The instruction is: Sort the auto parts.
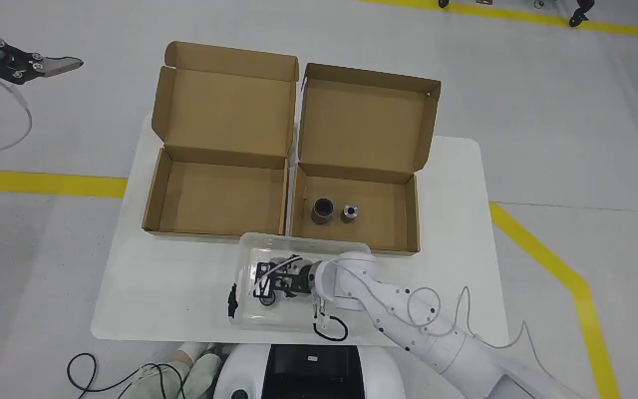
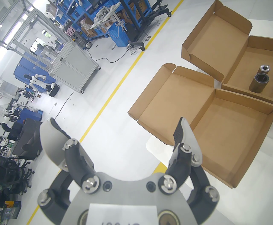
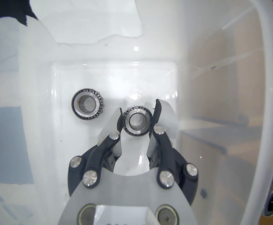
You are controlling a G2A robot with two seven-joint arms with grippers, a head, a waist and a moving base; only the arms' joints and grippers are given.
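In the clear bin (image 1: 249, 242) at the worktop's (image 1: 454, 199) 6 o'clock edge, the right gripper's (image 3: 138, 107) jaws pinch a bearing (image 3: 127, 122), bore axis upright. A second bearing (image 3: 76, 104) stands nearby. The left gripper (image 2: 116, 120) hangs toward 10 o'clock, jaws wide.

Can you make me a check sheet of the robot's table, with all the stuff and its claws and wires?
Surface: white table, carrying two open cardboard boxes and a clear tub.
Job's things: left box holds nothing; right box holds a dark sleeve and a silver part. In the tub: a loose bearing and a gripped bearing.
Clutter: small black piece at the tub's edge; cannot tell what.
Grippers: right gripper inside the tub, shut on the gripped bearing; left gripper open, holding nothing, out over the floor.
Cables: white cable along the right arm.
Surroundings: grey floor, yellow lines; shelving farther off.
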